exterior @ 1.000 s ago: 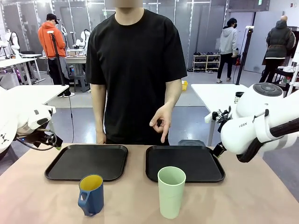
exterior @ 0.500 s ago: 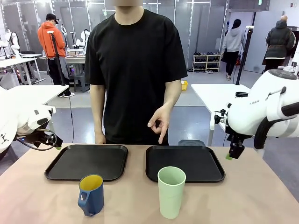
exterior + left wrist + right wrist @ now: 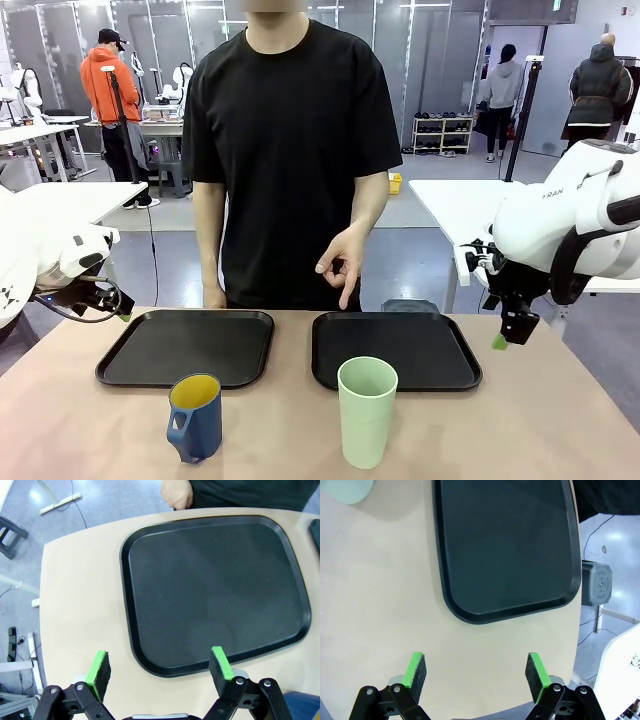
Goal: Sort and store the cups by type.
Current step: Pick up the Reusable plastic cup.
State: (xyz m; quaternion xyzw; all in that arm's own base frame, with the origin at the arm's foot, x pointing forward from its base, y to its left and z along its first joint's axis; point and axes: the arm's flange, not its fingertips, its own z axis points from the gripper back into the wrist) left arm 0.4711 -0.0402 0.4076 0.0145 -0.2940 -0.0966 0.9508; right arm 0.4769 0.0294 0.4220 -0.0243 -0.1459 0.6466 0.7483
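Note:
The pale mint-green tumbler [image 3: 367, 410] stands upright on the table in front of the right black tray [image 3: 395, 350]. Its rim shows at the top left corner of the right wrist view [image 3: 347, 490]. The dark blue mug [image 3: 195, 415], yellow inside, stands in front of the left black tray [image 3: 187, 345] with its handle toward me. My right gripper [image 3: 503, 338] hangs just off the right tray's right edge, open and empty [image 3: 476, 671]. My left gripper [image 3: 115, 308] hovers left of the left tray, open and empty [image 3: 160, 665].
A person in a black shirt stands at the far side, one hand [image 3: 345, 265] pointing down over the right tray's far edge and the other hand [image 3: 176, 492] by the left tray's far rim. A dark lidded object [image 3: 410, 306] sits behind the right tray.
My right arm has swung round; its gripper now points down beside the right tray's right edge. The left arm, the cups and the person's hand have stayed put.

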